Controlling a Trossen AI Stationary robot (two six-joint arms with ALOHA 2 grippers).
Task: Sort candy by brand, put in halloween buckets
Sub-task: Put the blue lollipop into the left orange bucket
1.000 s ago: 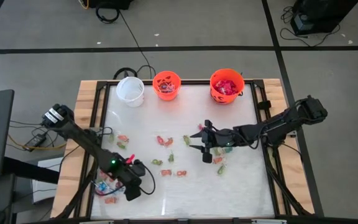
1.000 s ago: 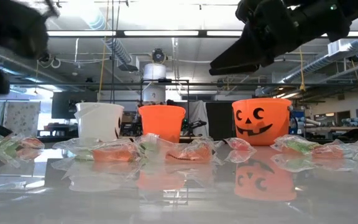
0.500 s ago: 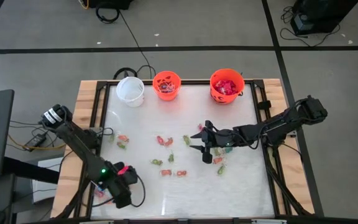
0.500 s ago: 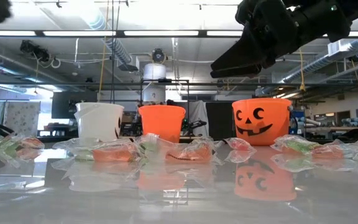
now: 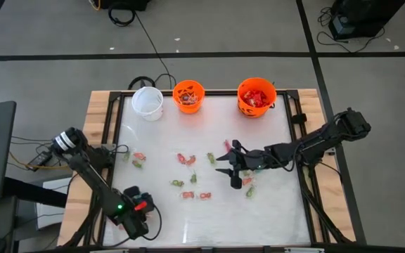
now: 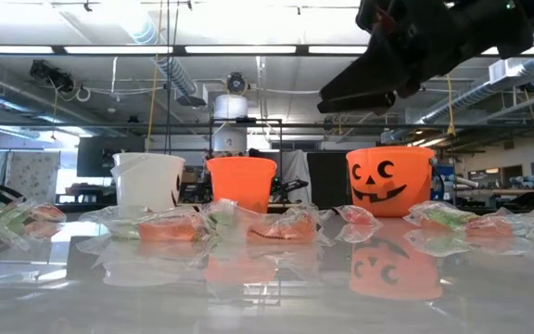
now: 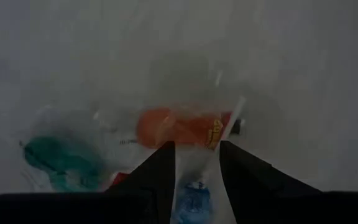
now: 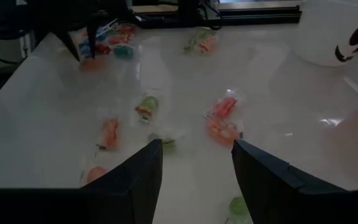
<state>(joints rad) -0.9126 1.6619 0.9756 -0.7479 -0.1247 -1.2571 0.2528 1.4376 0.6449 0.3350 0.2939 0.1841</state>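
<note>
Wrapped candy (image 5: 185, 159) lies scattered over the white table. At the far edge stand the white bucket (image 5: 148, 102), the small orange bucket (image 5: 188, 96) and the larger orange bucket (image 5: 256, 96), which shows a black face in the low view (image 6: 389, 181). My left gripper (image 7: 196, 165) points down, open, over a small heap near the front left corner. A blue piece (image 7: 194, 198) shows between its fingers, with an orange piece (image 7: 179, 127) just beyond; whether it touches them I cannot tell. My right gripper (image 5: 227, 166) hovers open at mid table, right of centre, with nothing between its fingers.
A green piece (image 7: 61, 160) lies beside the left gripper's heap. More pieces lie ahead of my right gripper, orange ones (image 8: 222, 117) and a green one (image 8: 146, 107). A black frame (image 5: 294, 112) borders the table. Bare table lies along the near edge (image 5: 245, 225).
My left gripper has swung toward the table's near left corner, sunk a little and tipped steeper, passing out of the low view. It now stands over the heap there.
</note>
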